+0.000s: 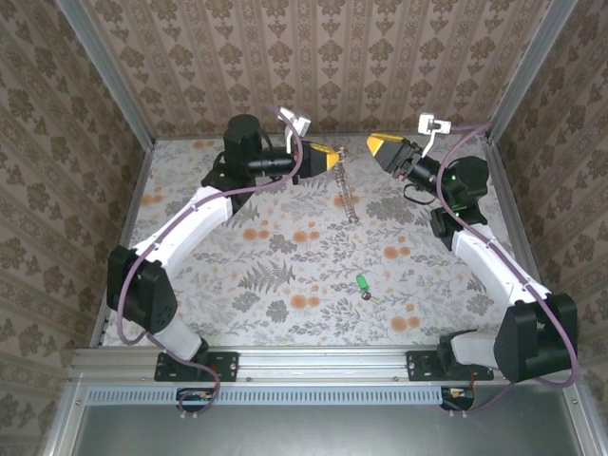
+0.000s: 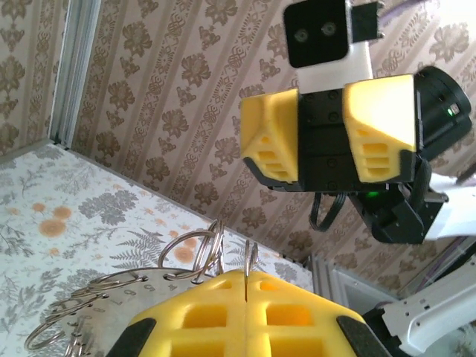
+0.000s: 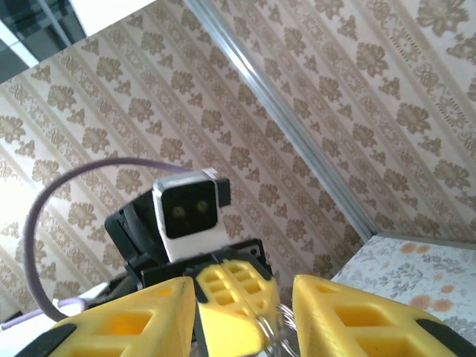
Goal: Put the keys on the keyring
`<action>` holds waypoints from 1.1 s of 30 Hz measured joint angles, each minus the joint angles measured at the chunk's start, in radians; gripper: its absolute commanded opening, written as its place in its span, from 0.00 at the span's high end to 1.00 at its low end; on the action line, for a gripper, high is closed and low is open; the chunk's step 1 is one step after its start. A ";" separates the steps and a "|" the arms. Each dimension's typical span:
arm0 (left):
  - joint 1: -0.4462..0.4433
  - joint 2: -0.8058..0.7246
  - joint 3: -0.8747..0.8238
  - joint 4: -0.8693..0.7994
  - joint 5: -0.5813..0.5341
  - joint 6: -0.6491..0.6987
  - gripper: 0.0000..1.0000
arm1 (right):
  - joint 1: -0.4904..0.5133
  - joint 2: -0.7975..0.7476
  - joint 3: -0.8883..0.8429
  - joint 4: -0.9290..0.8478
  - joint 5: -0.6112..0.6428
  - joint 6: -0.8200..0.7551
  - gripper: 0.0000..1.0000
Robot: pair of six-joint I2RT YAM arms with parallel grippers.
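Observation:
The keyring (image 1: pixel 343 188) is a bunch of thin silvery wire rings (image 2: pixel 184 253) with a numbered metal tag, trailing from my left gripper (image 1: pixel 328 157) down toward the table. My left gripper (image 2: pixel 245 274) is shut, with one ring of the keyring pinched edge-on between its yellow pads. Facing it from a short way off at the back of the table, my right gripper (image 1: pixel 376 144) stands open with nothing between its fingers (image 3: pixel 149 316). In the right wrist view the rings (image 3: pixel 277 326) show past its pads. A small set of keys with a green tag (image 1: pixel 362 283) lies on the floral table, well in front of both grippers.
Patterned walls and metal corner posts (image 1: pixel 104 71) close in the table (image 1: pixel 285 256) on three sides. Both arms reach to the back, with purple cables (image 1: pixel 195 204) along them. An aluminium rail (image 1: pixel 304 361) runs along the near edge.

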 measured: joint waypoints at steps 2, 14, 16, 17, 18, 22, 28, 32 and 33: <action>0.000 -0.011 0.029 -0.050 0.002 0.055 1.00 | 0.000 0.000 0.022 -0.032 -0.035 -0.012 0.59; 0.000 -0.015 0.067 -0.183 0.039 0.182 1.00 | 0.069 0.022 0.097 -0.127 -0.195 -0.064 0.64; 0.000 -0.015 0.068 -0.192 0.045 0.186 1.00 | 0.084 0.024 0.097 -0.148 -0.206 -0.080 0.64; 0.000 -0.015 0.068 -0.195 0.047 0.188 1.00 | 0.087 0.025 0.097 -0.155 -0.208 -0.087 0.64; 0.000 -0.015 0.069 -0.198 0.051 0.189 1.00 | 0.089 0.027 0.097 -0.162 -0.208 -0.094 0.64; 0.000 -0.015 0.072 -0.201 0.056 0.189 1.00 | 0.089 0.032 0.097 -0.178 -0.208 -0.107 0.64; 0.000 -0.015 0.074 -0.206 0.065 0.189 1.00 | 0.089 0.040 0.096 -0.187 -0.208 -0.124 0.65; 0.000 -0.015 0.076 -0.207 0.071 0.189 1.00 | 0.089 0.041 0.094 -0.196 -0.207 -0.130 0.65; 0.000 -0.015 0.076 -0.208 0.071 0.189 1.00 | 0.089 0.041 0.093 -0.199 -0.205 -0.133 0.65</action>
